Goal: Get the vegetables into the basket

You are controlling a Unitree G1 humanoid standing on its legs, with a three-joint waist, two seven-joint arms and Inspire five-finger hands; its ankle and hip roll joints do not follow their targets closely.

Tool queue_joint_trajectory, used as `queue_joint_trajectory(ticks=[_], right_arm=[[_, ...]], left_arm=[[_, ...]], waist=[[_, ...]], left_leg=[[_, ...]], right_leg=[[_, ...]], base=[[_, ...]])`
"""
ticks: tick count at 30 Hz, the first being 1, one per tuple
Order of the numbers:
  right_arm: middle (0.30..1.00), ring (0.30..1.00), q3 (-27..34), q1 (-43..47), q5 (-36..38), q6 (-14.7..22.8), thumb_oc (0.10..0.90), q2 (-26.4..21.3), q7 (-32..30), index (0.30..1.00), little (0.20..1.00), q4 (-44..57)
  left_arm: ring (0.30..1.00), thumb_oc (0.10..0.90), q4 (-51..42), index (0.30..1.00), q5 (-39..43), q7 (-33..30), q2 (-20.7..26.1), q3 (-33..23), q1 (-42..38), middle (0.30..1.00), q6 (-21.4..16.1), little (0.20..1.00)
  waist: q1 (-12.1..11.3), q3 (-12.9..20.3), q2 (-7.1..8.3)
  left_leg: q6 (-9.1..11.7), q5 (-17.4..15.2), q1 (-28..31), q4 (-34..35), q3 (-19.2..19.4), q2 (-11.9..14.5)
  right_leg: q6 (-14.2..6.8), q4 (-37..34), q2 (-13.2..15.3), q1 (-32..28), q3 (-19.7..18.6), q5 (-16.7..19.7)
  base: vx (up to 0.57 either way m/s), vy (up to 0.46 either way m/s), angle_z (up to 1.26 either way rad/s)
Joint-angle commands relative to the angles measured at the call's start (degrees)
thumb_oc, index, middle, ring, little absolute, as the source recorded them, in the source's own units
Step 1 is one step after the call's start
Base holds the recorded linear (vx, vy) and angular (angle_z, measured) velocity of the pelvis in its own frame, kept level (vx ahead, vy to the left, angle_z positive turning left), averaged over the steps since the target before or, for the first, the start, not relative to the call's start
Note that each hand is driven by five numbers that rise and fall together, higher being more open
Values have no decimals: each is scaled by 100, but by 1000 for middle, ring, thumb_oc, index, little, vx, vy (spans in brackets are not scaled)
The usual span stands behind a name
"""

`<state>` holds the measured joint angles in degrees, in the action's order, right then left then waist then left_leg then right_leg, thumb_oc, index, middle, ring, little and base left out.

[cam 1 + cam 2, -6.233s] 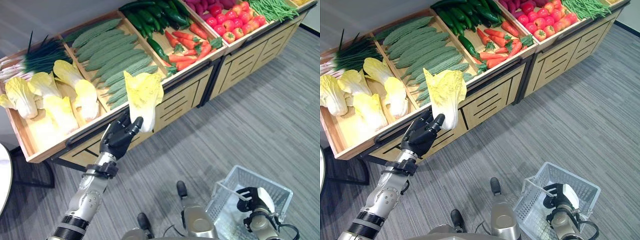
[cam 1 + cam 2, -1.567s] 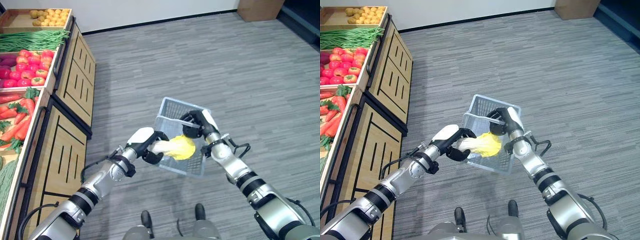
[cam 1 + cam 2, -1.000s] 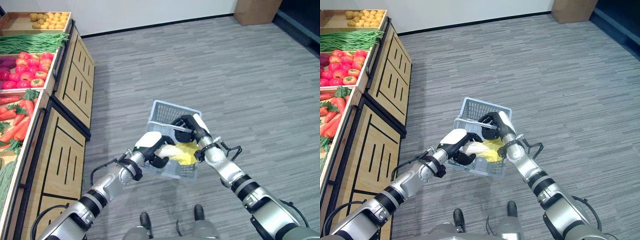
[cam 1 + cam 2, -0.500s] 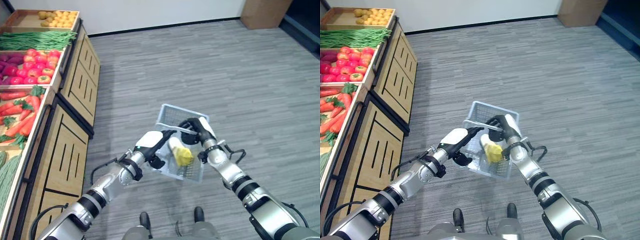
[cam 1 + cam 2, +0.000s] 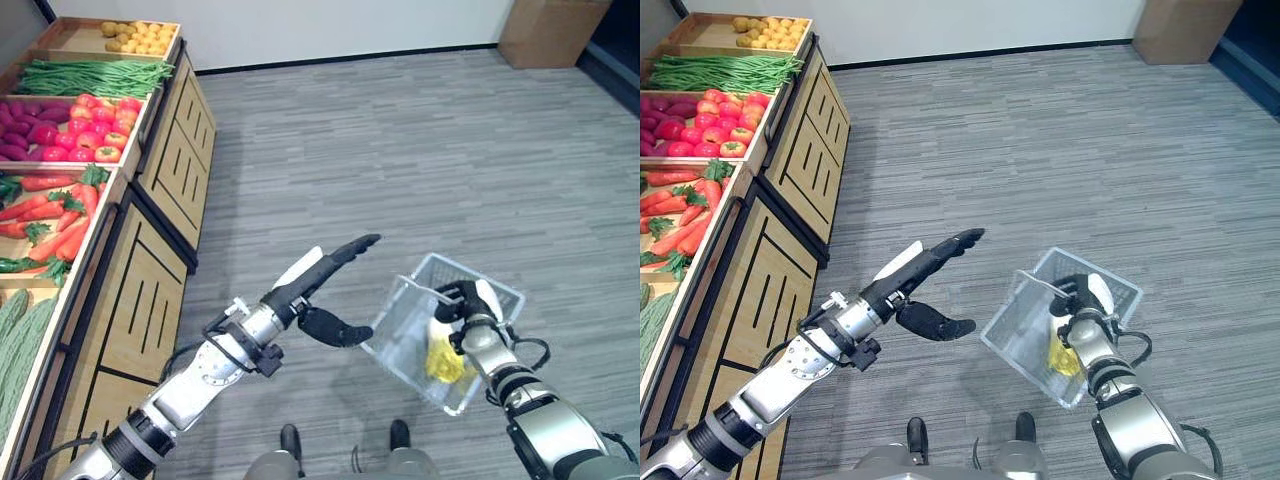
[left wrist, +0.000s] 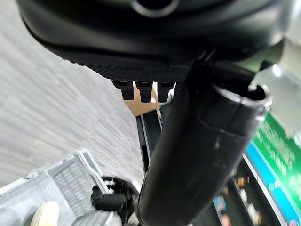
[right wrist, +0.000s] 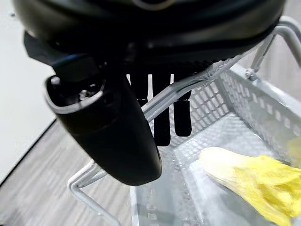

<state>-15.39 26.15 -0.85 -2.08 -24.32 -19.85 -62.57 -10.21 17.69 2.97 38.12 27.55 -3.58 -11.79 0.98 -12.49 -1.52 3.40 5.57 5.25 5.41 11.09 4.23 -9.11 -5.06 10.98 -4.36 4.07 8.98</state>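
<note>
One cabbage (image 5: 441, 360) lies in the basket (image 5: 404, 308), which hangs from its handle in the curled right hand (image 5: 470, 304). The left hand (image 5: 322, 290) hovers beside the basket, fingers straight, thumb apart, holding nothing. The risk, I'd judge, is swing: the basket tilts (low corner toward the floor), and a quick turn toward the produce stand (image 5: 140, 220) could tip the cabbage out.

Pale grey mesh basket (image 5: 398, 318), silver wire handle (image 7: 155, 106); inside, yellow cabbage (image 5: 441, 360) with whitish stalk. Dark hands, left hand (image 5: 322, 288) and right hand (image 5: 468, 303), white covers on the backs. Grey streaked carpet (image 5: 400, 150). Left of basket: light wood stand (image 5: 150, 260) with black slots; orange carrots (image 5: 50, 215), red apples (image 5: 85, 115), green beans (image 5: 90, 77).
</note>
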Motion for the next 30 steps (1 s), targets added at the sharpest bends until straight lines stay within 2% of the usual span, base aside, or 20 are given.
queue_joint_trajectory(ticks=[1,6,7,8,11,16,17,20,21,22,26,30], right_arm=[[300,300,221,496,-78,547,400,-492,-308,300,300,398],[300,300,910,-490,-54,645,400,-825,-178,300,300,777],[300,300,908,-501,-56,642,400,-827,-176,300,300,787],[300,300,1090,-762,-60,673,400,-881,-112,300,300,924],[300,300,1342,-1139,-95,719,400,-1021,29,300,300,955],[300,300,1638,-1593,-29,801,400,-1117,218,300,300,1004],[300,300,1741,-1734,43,856,400,-1086,239,300,300,987],[300,300,1796,-1814,176,934,400,-1019,295,300,300,836],[300,300,1796,-1814,176,934,400,-1020,295,300,300,836],[300,300,1783,-1863,220,981,400,-950,337,300,300,750],[300,300,1741,-1992,329,1029,400,-782,394,300,300,726],[300,300,1716,-2111,394,1035,400,-671,420,300,300,781]], left_arm=[[1000,900,141,1000,650,-196,10,-716,84,1000,-420,1000],[1000,900,1394,1000,597,-247,-224,-1882,1041,1000,-281,1000],[1000,900,1400,1000,594,-245,-229,-1881,1046,1000,-288,1000],[1000,900,1779,1000,455,-267,-331,-2167,1236,1000,-257,1000],[1000,900,2815,1000,72,-349,-548,-2542,1446,1000,-147,1000],[1000,900,4557,1000,-643,-437,-866,-2733,1393,1000,36,1000],[1000,900,5407,1000,-928,-522,-1018,-2795,1259,1000,108,1000],[1000,900,6807,1000,-1407,-652,-1346,-2829,978,1000,241,1000],[1000,900,6807,1000,-1407,-652,-1346,-2829,978,1000,240,1000],[1000,900,7662,1000,-1712,-769,-1535,-2866,866,1000,385,1000],[1000,900,8422,1000,-2089,-907,-1781,-2896,762,1000,548,1000],[1000,900,8569,1000,-2444,-954,-2009,-2741,775,1000,632,1000]], waist=[[-163,481,164],[-169,471,174],[-163,475,171],[-165,461,170],[-159,454,175],[-114,431,172],[-71,409,177],[-22,432,190],[-23,432,190],[16,445,210],[64,462,235],[88,470,249]], left_leg=[[192,-434,186,-41,-41,182],[198,-418,214,-41,-49,189],[198,-420,216,-41,-53,189],[197,-415,218,-41,-59,193],[198,-407,212,-41,-73,198],[194,-402,213,-41,-61,206],[196,-417,249,-41,-44,204],[198,-418,240,-41,19,205],[198,-418,240,-41,19,205],[204,-427,246,-41,56,213],[214,-438,259,-41,101,222],[215,-447,273,-41,108,227]], right_leg=[[-61,6,56,-72,133,-365],[-62,6,59,-119,178,-394],[-62,6,59,-125,183,-397],[-60,6,62,-131,196,-404],[-69,6,64,-137,217,-420],[-64,6,60,-130,218,-432],[-63,6,54,-153,205,-439],[-48,6,41,-86,147,-422],[-48,6,40,-86,147,-421],[-42,6,31,-64,127,-422],[-27,6,8,-52,89,-429],[-10,6,-11,-59,70,-435]], base=[[0,0,0],[3,-1,1],[0,0,0],[3,-3,4],[0,-5,10],[-3,-1,1],[-7,4,-4],[-14,2,-8],[-7,-4,-16],[-1,-6,-17],[5,-8,-7],[2,-4,-1]])
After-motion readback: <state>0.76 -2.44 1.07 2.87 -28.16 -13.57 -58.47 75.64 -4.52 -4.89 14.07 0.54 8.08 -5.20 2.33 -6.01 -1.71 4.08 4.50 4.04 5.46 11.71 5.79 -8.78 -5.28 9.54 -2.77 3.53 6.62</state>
